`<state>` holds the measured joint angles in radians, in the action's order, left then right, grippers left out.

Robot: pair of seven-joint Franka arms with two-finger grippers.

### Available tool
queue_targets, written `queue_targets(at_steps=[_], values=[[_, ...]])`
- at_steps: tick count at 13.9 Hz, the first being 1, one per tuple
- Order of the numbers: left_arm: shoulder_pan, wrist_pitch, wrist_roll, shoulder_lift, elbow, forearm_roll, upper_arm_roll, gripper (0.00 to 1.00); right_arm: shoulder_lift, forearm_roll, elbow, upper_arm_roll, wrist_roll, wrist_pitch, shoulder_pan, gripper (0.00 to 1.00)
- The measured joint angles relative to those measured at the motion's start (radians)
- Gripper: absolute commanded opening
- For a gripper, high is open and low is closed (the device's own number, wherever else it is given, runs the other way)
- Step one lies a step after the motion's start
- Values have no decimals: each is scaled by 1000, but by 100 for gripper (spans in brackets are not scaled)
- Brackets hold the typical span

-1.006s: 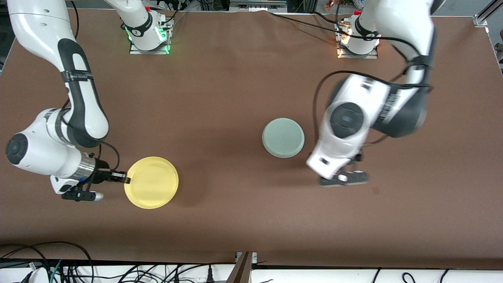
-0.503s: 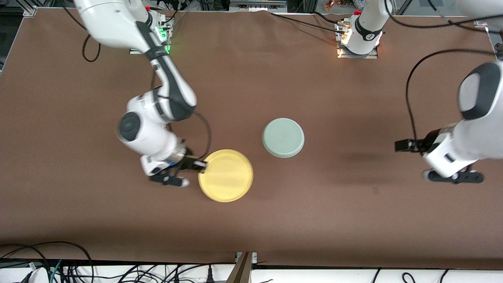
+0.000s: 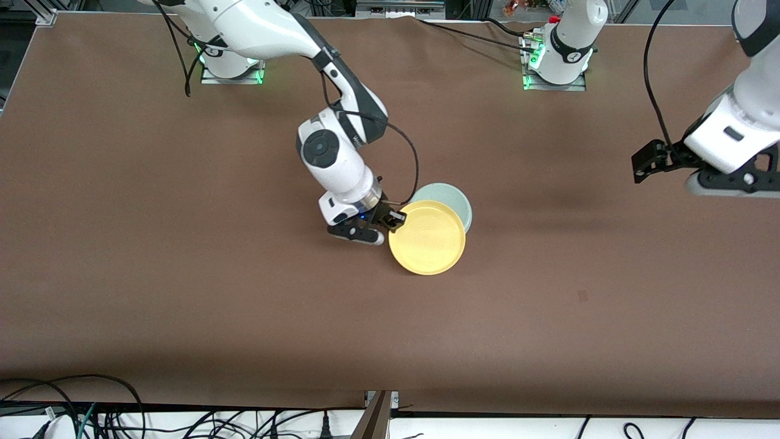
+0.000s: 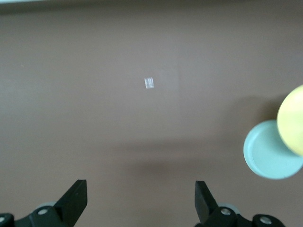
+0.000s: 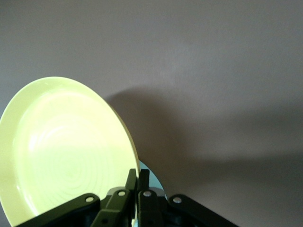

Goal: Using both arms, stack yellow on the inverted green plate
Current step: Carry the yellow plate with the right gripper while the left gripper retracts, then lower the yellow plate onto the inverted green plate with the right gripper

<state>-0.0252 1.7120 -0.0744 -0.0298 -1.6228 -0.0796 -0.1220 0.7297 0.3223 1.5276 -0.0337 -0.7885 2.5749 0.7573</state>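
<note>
The yellow plate [image 3: 427,237] hangs in the air, held by its rim, and overlaps the part of the green plate [image 3: 454,198] nearer the front camera. The pale green plate lies upside down on the table's middle. My right gripper [image 3: 395,219] is shut on the yellow plate's rim; the right wrist view shows the yellow plate [image 5: 61,151] clamped between the fingers [image 5: 137,182], with a sliver of the green plate [image 5: 147,177] under it. My left gripper [image 3: 647,160] is open and empty, up over the left arm's end of the table. The left wrist view shows its gripper [image 4: 141,198] open, with the green plate [image 4: 267,153] and the yellow plate [image 4: 292,120] far off.
The brown table [image 3: 183,274] carries only the two plates. The arm bases [image 3: 230,58] [image 3: 556,61] stand at the table's edge farthest from the front camera. Cables hang below the edge nearest the camera.
My right arm has carried the yellow plate from the right arm's end of the table to over the green plate. My left arm has swung away from the green plate and risen.
</note>
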Motion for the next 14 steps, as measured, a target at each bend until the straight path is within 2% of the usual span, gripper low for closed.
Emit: queue_targets(at_steps=[2, 6, 14], values=[[-1, 11, 3, 40, -57, 0, 20, 100, 14, 0, 33, 0, -37, 50, 45, 0], [-8, -40, 4, 43, -59, 0, 30, 100, 17, 0, 45, -2, -93, 56, 119, 0], [-22, -85, 9, 43, -51, 0, 28, 100, 17, 0, 106, -10, -99, 94, 144, 0]])
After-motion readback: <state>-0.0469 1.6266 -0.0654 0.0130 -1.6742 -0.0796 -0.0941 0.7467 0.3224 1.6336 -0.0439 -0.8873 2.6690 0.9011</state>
